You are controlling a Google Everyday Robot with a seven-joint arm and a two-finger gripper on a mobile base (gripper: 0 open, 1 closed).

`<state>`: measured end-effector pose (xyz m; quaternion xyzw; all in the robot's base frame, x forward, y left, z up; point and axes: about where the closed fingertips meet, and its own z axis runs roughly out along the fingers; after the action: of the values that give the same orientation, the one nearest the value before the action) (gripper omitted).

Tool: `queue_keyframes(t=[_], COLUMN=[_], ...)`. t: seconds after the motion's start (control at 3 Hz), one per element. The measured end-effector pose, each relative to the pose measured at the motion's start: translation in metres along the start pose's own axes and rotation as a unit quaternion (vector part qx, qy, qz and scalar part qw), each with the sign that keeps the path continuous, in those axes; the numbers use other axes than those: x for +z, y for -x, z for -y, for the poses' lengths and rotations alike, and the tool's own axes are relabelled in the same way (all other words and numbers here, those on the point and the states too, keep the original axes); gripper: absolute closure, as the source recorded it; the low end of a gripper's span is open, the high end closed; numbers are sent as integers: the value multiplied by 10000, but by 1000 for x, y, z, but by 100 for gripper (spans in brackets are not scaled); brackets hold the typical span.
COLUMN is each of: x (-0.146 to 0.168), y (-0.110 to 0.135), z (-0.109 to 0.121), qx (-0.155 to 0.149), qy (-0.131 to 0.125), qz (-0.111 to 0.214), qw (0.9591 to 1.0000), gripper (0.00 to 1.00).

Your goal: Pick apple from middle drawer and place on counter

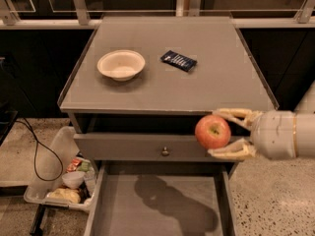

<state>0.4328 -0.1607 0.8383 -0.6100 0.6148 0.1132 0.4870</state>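
My gripper is shut on the red apple with yellowish patches. It holds the apple in the air at the right, just in front of and a little below the counter's front edge, above the open middle drawer. The drawer is pulled out and its flat grey floor shows only shadow. The grey counter lies behind and above the apple. My white arm comes in from the right edge.
A beige bowl and a dark blue packet lie on the counter. A closed drawer front with a round knob sits above the open drawer. A plastic bin of clutter and a black cable lie on the floor at the left.
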Motion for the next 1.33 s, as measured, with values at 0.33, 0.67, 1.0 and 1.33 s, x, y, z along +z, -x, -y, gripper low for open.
queue_keyframes(t=[0.33, 0.67, 1.0, 1.33], x=[-37, -34, -26, -20], y=[36, 37, 36, 37], z=[51, 48, 74, 126], qx=[-198, -164, 63, 293], qy=[-327, -345, -620, -1147], qz=[141, 168, 168, 18], qw=[9992, 9991, 9979, 9930], gripper=[100, 100, 100, 100])
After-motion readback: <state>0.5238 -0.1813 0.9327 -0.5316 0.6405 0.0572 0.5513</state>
